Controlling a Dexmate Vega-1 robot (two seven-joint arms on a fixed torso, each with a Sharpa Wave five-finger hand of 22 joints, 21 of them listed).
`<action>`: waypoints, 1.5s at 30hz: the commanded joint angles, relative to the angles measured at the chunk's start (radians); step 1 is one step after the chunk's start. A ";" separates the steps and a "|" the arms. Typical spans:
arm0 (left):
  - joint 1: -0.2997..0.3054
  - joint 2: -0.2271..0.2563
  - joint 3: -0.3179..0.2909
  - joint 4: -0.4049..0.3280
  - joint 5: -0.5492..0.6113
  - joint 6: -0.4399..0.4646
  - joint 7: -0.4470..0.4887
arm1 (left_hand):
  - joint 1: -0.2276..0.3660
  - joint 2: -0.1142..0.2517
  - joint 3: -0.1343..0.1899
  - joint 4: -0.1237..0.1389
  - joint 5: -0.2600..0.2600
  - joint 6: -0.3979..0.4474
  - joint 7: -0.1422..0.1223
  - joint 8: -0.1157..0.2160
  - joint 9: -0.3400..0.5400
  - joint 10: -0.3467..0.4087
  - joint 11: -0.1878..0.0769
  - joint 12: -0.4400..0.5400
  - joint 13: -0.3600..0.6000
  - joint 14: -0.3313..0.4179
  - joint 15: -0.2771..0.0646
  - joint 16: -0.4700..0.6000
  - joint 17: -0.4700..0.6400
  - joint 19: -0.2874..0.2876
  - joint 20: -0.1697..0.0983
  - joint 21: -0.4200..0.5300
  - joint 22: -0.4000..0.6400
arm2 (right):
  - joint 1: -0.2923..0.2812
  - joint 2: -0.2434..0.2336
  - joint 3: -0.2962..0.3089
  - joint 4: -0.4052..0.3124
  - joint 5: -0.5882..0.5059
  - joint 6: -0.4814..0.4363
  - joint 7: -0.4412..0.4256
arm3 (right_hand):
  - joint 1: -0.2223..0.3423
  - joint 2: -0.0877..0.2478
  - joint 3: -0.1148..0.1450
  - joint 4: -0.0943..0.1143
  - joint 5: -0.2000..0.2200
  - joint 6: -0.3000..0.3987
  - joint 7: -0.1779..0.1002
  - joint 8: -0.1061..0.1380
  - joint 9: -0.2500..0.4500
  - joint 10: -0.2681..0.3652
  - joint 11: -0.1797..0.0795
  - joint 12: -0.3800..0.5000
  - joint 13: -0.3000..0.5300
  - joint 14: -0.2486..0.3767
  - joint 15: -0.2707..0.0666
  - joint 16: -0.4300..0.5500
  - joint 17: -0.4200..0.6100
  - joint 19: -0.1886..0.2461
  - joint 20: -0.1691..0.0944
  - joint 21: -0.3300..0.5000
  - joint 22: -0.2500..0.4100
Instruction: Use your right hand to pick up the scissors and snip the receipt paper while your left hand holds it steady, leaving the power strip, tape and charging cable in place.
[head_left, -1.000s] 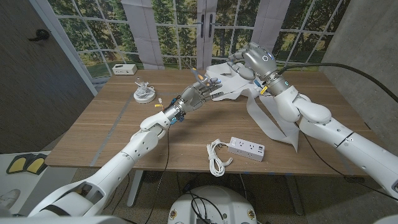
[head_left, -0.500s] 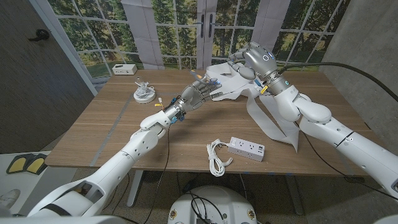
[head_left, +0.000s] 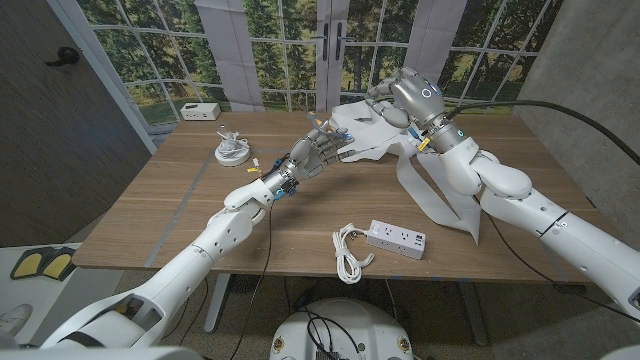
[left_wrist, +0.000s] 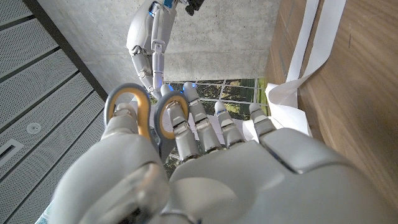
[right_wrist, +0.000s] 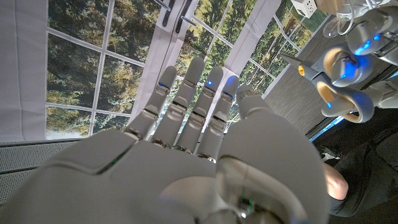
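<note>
robot lab, wooden table (head_left: 180, 215), printed forest window backdrop (head_left: 270, 45), concrete wall (left_wrist: 211, 37)

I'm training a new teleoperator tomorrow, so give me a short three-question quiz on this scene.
1. True or false: the scissors lie flat on the table.
2. What lies right beside the power strip? A) a white cord B) a mug C) a stapler
3. Fill in: the inside of the scissors' handle loops is coloured ____.

Key: 1 false, the left hand holds them; 2 A; 3 yellow.
</note>
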 joint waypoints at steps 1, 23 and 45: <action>0.014 0.004 -0.005 -0.015 0.004 -0.002 0.043 | 0.008 0.003 0.003 -0.003 0.010 -0.007 -0.009 0.005 0.008 0.028 -0.020 0.011 0.012 0.016 -0.015 0.010 0.004 -0.005 0.003 0.001 0.003 | -0.002 0.001 0.000 -0.006 -0.006 -0.010 -0.001 | -0.009 0.003 0.006 -0.009 -0.005 0.012 0.001 -0.002 0.003 0.011 0.006 -0.002 -0.002 -0.005 -0.110 0.004 0.001 0.012 0.002 -0.004 0.004; 0.014 -0.011 -0.004 -0.013 0.002 -0.010 0.065 | 0.070 0.078 0.033 -0.022 0.009 0.012 -0.007 0.018 0.045 -0.027 -0.021 0.115 0.150 0.112 -0.035 0.067 0.073 0.013 0.003 0.007 0.003 | -0.004 -0.001 0.004 -0.006 0.000 -0.017 0.001 | -0.014 0.003 0.012 -0.019 -0.005 0.012 0.000 -0.002 0.001 0.010 0.005 -0.012 -0.011 -0.006 -0.110 0.007 0.001 0.014 0.003 -0.010 0.004; 0.020 -0.024 -0.004 -0.015 0.003 -0.017 0.097 | 0.190 0.099 0.014 -0.038 -0.001 0.048 -0.003 0.104 0.172 -0.122 -0.016 0.366 0.485 0.181 -0.073 0.240 0.316 0.103 0.004 0.042 0.022 | -0.014 -0.007 0.013 -0.012 0.008 -0.027 0.001 | -0.024 0.004 0.016 -0.023 -0.006 0.011 0.003 -0.003 -0.001 0.008 0.005 -0.016 -0.011 -0.007 -0.110 0.008 0.000 0.016 0.004 -0.016 0.005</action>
